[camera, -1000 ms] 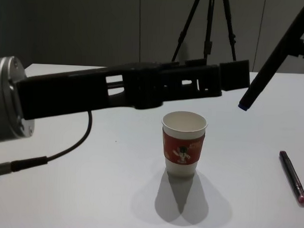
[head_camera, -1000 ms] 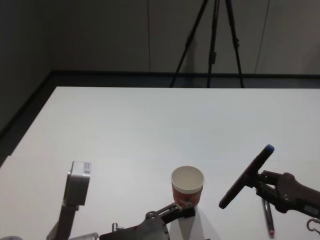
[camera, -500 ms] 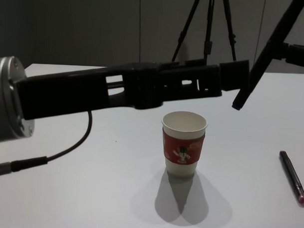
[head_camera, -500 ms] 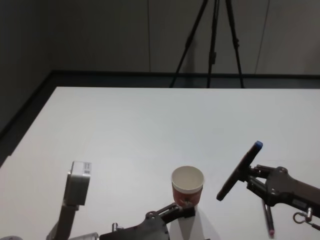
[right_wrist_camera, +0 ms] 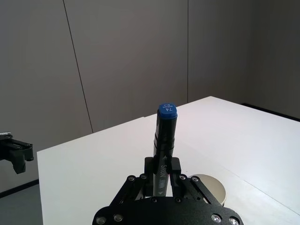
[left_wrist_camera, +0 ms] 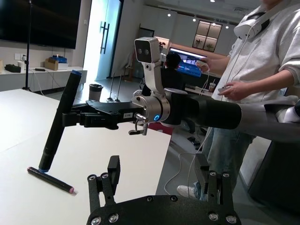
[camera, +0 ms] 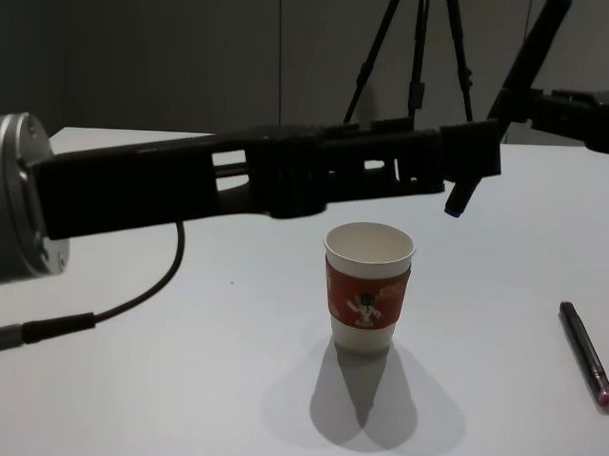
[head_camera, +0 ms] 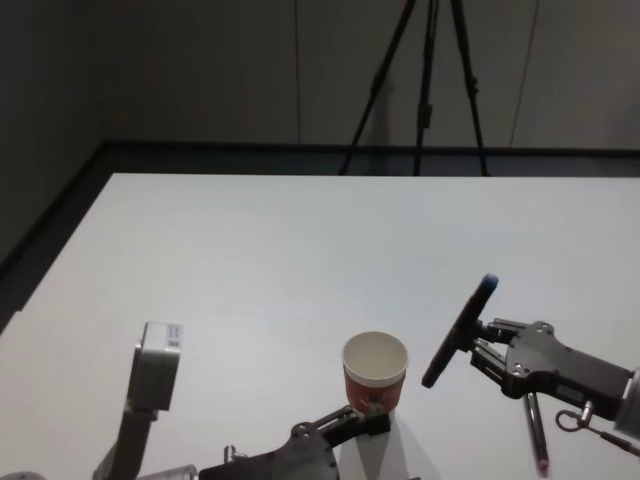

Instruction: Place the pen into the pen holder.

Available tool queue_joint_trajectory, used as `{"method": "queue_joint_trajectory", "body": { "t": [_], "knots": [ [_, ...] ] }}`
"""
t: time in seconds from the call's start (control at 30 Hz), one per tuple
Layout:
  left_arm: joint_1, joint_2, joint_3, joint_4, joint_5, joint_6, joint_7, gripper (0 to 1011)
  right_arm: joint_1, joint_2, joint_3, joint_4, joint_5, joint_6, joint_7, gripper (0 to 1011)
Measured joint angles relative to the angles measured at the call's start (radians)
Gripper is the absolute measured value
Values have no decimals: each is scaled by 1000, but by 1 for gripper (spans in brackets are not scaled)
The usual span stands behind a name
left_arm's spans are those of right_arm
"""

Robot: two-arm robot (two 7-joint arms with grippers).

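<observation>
A: Nearest first. What's at the front?
B: Left gripper (head_camera: pixel 368 420), low at the near table edge, right by the pen holder. Can't tell if it touches. In the left wrist view its 2 fingers (left_wrist_camera: pixel 112 171) stand wide apart with nothing between them.

A: Pen holder?
B: Pen holder (head_camera: pixel 375 375) is a white paper cup with a red sleeve. It stands upright on the white table (head_camera: pixel 300 250), mouth open, and nothing is sticking out of it.

A: And the pen?
B: Pen (head_camera: pixel 460 330) is dark with a blue cap on its upper end. It's clamped mid-barrel by the right gripper (head_camera: pixel 487 342), which comes in from the right. The pen is tilted, top leaning away to the right. Its lower end hangs in the air just right of the cup's rim and slightly above it, outside the cup. It isn't touching the table.

A: Anything else on the table?
B: 1 spare pen (camera: pixel 585 350) with a pinkish tip, lying flat and well right of the cup, below the right gripper.

A: Far end?
B: A black tripod (head_camera: pixel 420 90) behind the table's far edge, against a grey wall.
</observation>
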Motion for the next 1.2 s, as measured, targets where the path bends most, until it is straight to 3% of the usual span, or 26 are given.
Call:
{"method": "queue_joint_trajectory", "body": {
  "t": [1.2],
  "knots": [
    [0,0,0,0,0,0,0,1001,116,-153,-11,179,-179,18,-47,209]
  ]
}}
